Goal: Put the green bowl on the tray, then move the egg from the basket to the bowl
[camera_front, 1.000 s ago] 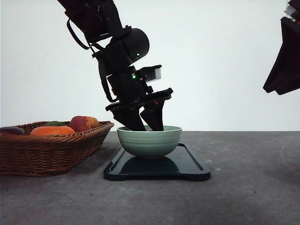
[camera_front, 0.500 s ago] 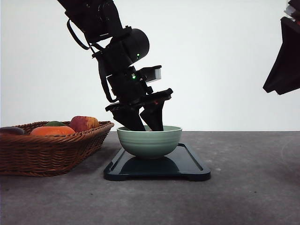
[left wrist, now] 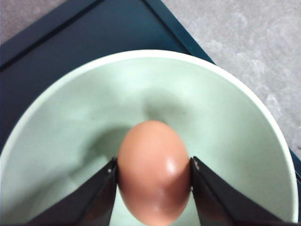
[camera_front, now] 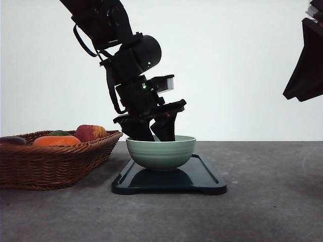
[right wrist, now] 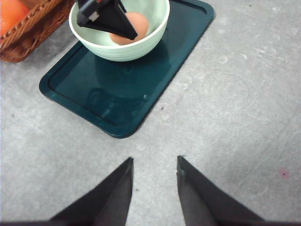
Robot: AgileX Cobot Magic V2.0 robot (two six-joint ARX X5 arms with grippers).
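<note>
Beside the left gripper [camera_front: 157, 135], off to its left, sits the wide brown woven wicker basket [camera_front: 55, 159]. Beneath it lies the dark navy rectangular plastic tray [camera_front: 202, 174], bearing the pale sage-green ceramic bowl [camera_front: 161, 153]. Its fingers [left wrist: 96, 200], lowered inside the bowl, clasp the small brownish-tan egg [left wrist: 154, 172]. Well apart, the right gripper [right wrist: 154, 186] hangs parted, holding nothing.

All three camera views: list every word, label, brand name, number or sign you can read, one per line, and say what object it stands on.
No readable text in any view.
The green bowl, the egg, the tray and the basket carry no lettering or labels.
The left arm shows small green indicator lights, but no words or numbers.
The left gripper and right gripper have plain black fingers with no markings.
</note>
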